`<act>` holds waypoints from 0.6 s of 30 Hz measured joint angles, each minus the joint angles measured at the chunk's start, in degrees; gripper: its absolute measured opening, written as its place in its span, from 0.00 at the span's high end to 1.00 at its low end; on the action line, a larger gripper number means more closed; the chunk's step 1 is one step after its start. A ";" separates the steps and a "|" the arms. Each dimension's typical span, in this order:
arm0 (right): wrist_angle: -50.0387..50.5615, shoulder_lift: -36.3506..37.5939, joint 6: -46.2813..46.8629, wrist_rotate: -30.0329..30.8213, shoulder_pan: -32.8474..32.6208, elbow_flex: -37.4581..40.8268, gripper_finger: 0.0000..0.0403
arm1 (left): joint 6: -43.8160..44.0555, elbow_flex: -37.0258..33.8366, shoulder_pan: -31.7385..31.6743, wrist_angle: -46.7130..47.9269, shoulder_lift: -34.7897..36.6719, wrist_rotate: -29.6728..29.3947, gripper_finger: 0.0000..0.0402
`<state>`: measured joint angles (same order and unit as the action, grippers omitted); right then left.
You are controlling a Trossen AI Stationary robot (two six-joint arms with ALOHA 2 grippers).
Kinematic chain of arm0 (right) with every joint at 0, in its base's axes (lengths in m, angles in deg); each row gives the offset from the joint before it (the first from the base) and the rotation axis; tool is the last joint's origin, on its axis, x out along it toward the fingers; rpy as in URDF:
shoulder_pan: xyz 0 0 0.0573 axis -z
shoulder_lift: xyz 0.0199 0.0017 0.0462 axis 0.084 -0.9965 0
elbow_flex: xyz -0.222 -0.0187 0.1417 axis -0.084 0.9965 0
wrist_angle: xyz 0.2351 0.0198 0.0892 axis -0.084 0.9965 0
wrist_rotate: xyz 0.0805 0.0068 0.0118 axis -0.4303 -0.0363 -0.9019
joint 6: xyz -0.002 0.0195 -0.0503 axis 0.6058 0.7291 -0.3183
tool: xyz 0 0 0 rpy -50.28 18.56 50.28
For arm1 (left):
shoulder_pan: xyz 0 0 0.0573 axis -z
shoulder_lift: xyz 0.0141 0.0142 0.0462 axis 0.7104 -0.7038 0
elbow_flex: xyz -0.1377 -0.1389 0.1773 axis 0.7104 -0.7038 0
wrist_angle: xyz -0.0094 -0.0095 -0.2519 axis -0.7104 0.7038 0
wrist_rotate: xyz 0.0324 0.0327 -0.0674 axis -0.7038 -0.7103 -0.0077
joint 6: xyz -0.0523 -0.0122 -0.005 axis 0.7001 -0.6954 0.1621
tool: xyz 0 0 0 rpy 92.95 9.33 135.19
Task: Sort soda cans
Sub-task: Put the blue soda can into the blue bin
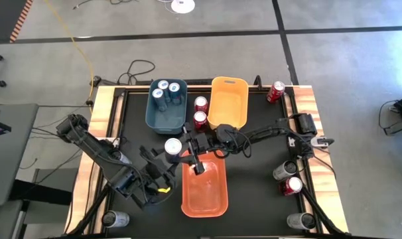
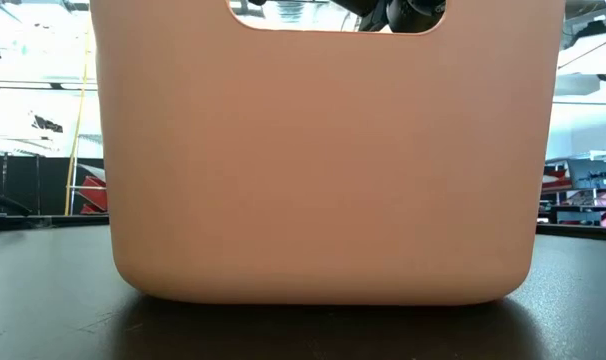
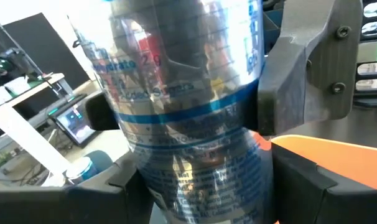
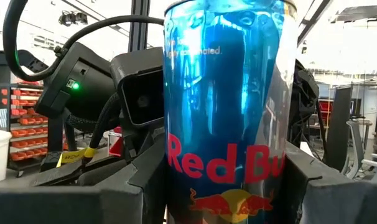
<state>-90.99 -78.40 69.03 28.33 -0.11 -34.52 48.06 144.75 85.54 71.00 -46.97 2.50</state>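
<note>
One can gripped: same silver-blue can (image 4: 229, 112) in both grippers (image 4: 223, 186).

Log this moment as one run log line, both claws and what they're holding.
left claw: shut on silver-blue can, beside orange bin | right claw: shut on same can, over orange bin | three cans in blue bin
</note>
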 joint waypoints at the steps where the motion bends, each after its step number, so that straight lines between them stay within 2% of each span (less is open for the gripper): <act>1: 0.00 0.00 0.01 0.05 -0.02 0.02 0.47 | -0.01 0.00 0.02 0.03 0.00 0.02 0.41; 5: 1.54 0.02 0.22 -0.81 -0.11 0.02 0.43 | 1.01 -0.01 0.08 0.98 -0.01 0.24 0.41; 9: 3.20 0.19 3.32 -4.76 1.18 0.02 0.31 | 4.23 -0.02 0.17 6.05 -0.07 -0.06 0.40; 15: 19.85 5.51 4.39 -6.73 4.74 0.21 0.12 | 17.34 -2.03 0.22 16.50 0.27 -4.11 0.41; 18: 28.35 8.89 2.07 -6.66 5.53 0.24 0.07 | 21.15 -4.02 0.19 19.48 0.09 -1.96 0.41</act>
<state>-62.63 -69.51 71.10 21.68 5.42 -34.27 69.20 140.73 85.73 90.48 -46.88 0.54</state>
